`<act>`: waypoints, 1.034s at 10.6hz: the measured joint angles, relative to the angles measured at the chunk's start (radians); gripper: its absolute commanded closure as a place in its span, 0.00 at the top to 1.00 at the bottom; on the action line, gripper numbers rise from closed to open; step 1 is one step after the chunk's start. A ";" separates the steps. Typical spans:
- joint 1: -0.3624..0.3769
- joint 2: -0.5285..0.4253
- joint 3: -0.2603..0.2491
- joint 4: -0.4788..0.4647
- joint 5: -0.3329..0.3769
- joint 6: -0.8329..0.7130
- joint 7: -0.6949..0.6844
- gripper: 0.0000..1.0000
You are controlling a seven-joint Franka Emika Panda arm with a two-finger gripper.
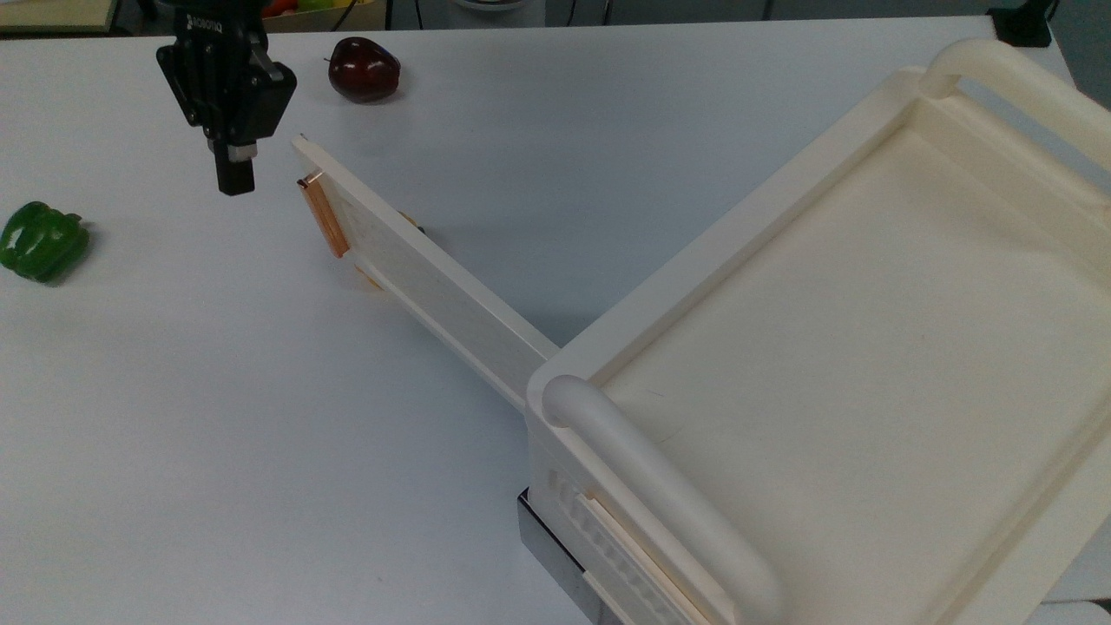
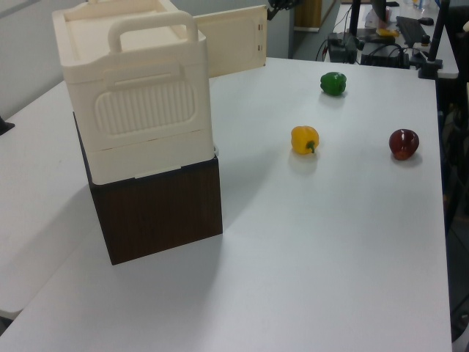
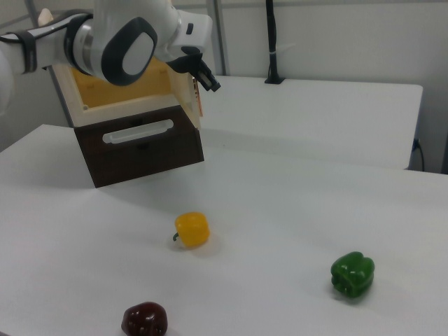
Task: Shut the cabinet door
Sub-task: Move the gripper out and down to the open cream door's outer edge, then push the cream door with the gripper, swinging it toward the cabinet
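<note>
White table (image 1: 260, 417), scattered peppers, apple (image 1: 364, 69)

The hand (image 1: 235, 184) hung in the top view's upper left, pointing downward, its black body tapering to dark fingers (image 1: 235, 178) that read as a single narrow tip, pressed together with nothing between them. In the right view the white arm (image 3: 119, 42) reached in from the right view's left, its rounded wrist joint bent so the hand (image 3: 211, 85) angled down and to the right view's right.
</note>
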 measured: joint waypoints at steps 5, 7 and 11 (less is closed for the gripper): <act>0.003 0.065 0.001 0.011 0.001 0.198 0.221 0.00; 0.013 0.079 0.007 0.012 0.001 0.199 0.249 0.00; 0.057 0.098 0.050 0.008 0.001 0.198 0.277 0.00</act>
